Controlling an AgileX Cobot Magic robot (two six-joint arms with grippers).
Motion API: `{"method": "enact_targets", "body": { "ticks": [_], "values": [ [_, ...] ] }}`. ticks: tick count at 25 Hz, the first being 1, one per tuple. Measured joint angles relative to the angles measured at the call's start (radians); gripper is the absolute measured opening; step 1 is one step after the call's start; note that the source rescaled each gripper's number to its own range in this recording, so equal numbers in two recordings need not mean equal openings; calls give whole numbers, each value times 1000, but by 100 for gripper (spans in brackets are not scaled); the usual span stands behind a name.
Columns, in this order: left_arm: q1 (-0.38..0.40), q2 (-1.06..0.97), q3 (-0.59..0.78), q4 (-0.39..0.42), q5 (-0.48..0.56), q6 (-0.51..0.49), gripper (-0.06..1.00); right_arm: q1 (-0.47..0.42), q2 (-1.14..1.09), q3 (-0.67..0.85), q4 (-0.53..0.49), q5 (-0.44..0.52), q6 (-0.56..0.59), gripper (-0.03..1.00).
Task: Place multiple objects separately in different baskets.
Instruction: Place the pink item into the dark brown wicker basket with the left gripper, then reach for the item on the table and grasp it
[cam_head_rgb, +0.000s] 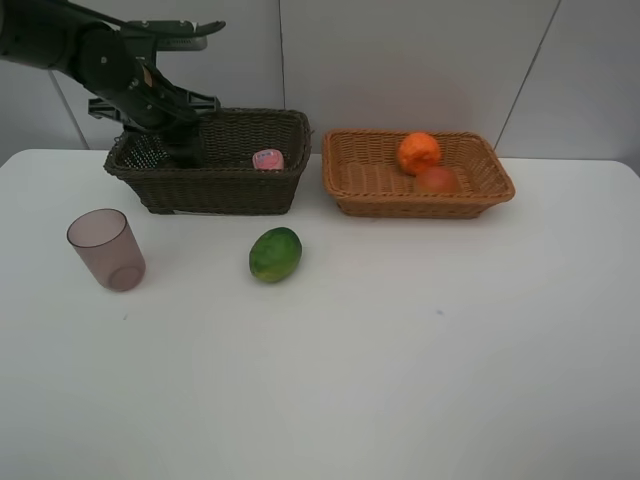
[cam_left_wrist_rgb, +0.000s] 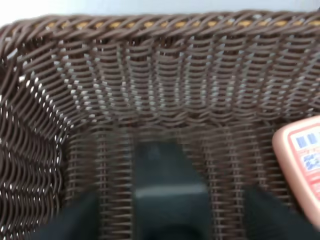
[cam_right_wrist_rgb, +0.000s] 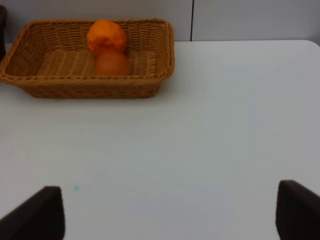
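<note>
Now, dark bottle (cam_left_wrist_rgb: 161, 167), seemingly loose, between parted jaws of left claw (cam_left_wrist_rgb: 169, 202), inside dark basket (cam_left_wrist_rgb: 150, 75).

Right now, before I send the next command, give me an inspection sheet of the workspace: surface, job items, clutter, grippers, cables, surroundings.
Surface: white table, no spills seen.
Job's things: dark basket holds the pink bottle and a dark flat bottle. The tan basket holds the orange and the red-orange fruit. The mauve cup, upright, and the green fruit are on the table.
Clutter: nothing seen.
Grippers: left gripper is down inside the dark basket, jaws apart on either side of the dark flat bottle, not touching it. Right gripper is open and empty above the table.
Cables: nothing seen.
Surroundings: pale wall panels behind the table.
</note>
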Motion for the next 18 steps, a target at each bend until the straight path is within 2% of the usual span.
{"method": "enact_targets", "body": {
  "ticks": [2, 4, 12, 15, 18],
  "values": [
    [0, 0, -1, 0, 1, 0, 93, 0, 0, 0, 0, 0, 0, 87],
    [0, -1, -1, -1, 12, 0, 98, 0, 0, 0, 0, 0, 0, 87],
    [-3, -83, -1, -32, 79, 0, 100, 0, 0, 0, 0, 0, 0, 87],
    [-13, -139, -1, -57, 162, 23, 100, 0, 0, 0, 0, 0, 0, 87],
    [-37, -185, -1, -86, 279, 96, 100, 0, 0, 0, 0, 0, 0, 87]
  ]
}}
